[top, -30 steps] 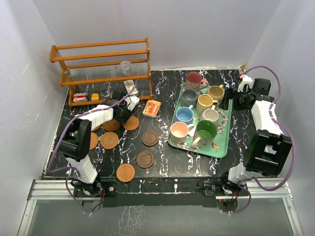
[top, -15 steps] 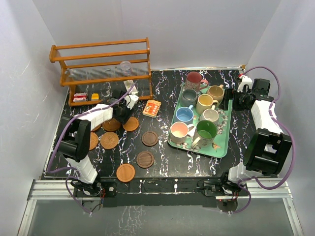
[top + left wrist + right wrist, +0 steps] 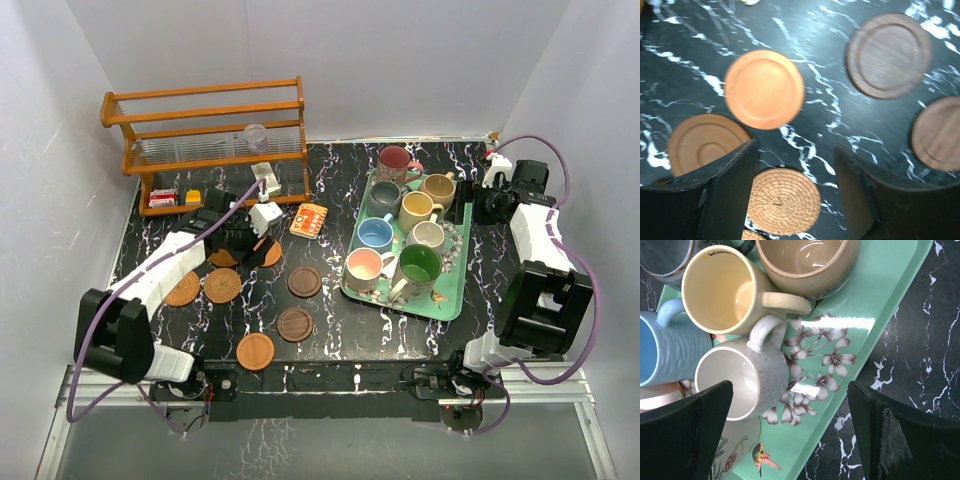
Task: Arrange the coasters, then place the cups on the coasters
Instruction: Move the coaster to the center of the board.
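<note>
**Left fingers apart over the coasters, every cup on the tray**

Far left, my left arm (image 3: 165,270) reaches out over the tabletop (image 3: 340,340), in front of the wooden rack (image 3: 205,125). The left fingers (image 3: 727,195) stand apart with nothing between them, hovering above the coasters (image 3: 222,285). Those lie flat and scattered across the left half of the tabletop, none with a cup on it.

On the left wrist camera, a woven coaster (image 3: 784,201) shows in the gap between the fingers. A ringed brown coaster (image 3: 705,142) is partly behind the left-hand finger. A light orange coaster (image 3: 764,89) lies further out, and a dark brown coaster (image 3: 889,54) is off to the right.

Moving right, the small orange card (image 3: 309,221) sits just beside the arm's tip. Then comes the green tray (image 3: 450,290), carrying all eight cups (image 3: 418,265), upright and packed close together.

Far right, the right fingers (image 3: 685,435) are spread wide and empty, hanging over the tray's right side. The off-white mug (image 3: 742,375) is nearest them, with the yellow mug (image 3: 722,290) and the tan mug (image 3: 807,262) beyond it.
</note>
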